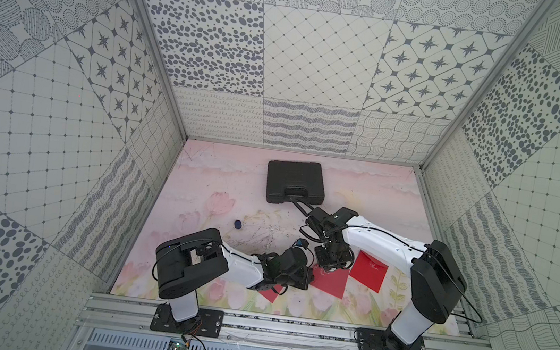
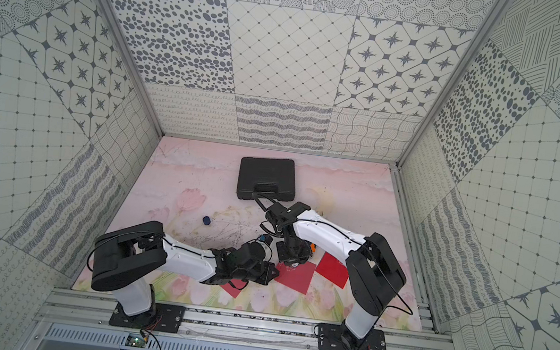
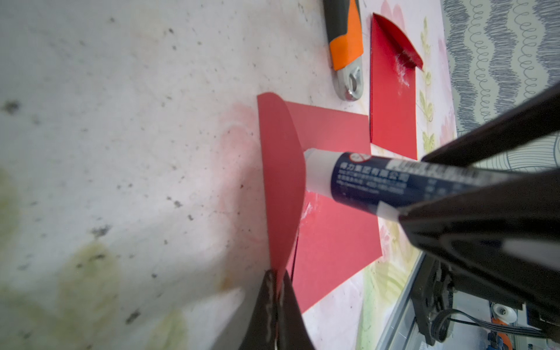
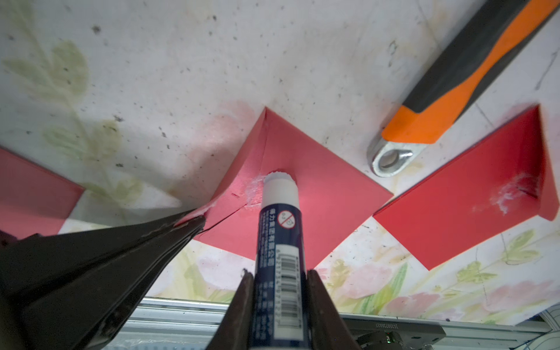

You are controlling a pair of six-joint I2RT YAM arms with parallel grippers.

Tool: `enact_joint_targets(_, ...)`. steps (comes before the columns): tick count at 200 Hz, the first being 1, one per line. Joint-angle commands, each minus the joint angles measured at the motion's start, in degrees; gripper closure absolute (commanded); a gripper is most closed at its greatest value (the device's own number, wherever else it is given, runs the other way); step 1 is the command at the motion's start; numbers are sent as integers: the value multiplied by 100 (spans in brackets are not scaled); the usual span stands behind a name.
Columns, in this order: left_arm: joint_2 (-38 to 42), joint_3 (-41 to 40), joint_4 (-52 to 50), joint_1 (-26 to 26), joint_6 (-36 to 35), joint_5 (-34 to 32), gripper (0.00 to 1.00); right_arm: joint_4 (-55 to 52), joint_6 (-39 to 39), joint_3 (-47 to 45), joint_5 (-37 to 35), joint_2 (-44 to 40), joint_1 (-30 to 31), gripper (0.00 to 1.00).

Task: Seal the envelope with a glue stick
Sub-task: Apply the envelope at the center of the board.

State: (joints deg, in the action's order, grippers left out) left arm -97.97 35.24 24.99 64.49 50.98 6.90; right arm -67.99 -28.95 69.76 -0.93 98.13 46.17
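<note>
Right wrist view showed the right fingers (image 4: 239, 306) clenched on the lower barrel of the glue stick (image 4: 280, 230), either side of the barcode. The stick was uncapped. Its white tip was pressed onto the body of the middle red envelope (image 4: 327, 212), just beside the fold, where white smears were noted. Left fingers (image 3: 295, 321) were pinched shut on the edge of the flap (image 3: 281, 181), holding it raised off the envelope. A dark blue cap (image 1: 237, 224) lay on the surface (image 1: 233, 184), well apart from the work. A wrench (image 4: 454, 91) and a second envelope (image 4: 454, 218), already smeared, lay near.

Assessment: the stick appeared light and rigid, with a smooth label that could slip or pivot under sideways load. A hold on the barrel, clear of the tacky tip, looked correct. The envelope was judged to be thin, floppy paper, liable to crease or drag with the glue. The flap edge, away from the glued strip, seemed the sound place to hold.
</note>
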Motion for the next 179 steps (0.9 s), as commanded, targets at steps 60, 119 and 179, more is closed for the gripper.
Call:
enact_joint_targets(60,-117,29,-714,-24,44,14,100,636,-34,-402,544,-10,-141,100)
enact_joint_targets(119,-108,26,-724,-31,44,10,100,208,-40,-278,-565,-35,-128,100)
enact_joint_targets(179,-121,44,-733,-29,54,13,100,1013,-57,-621,962,-204,-143,100)
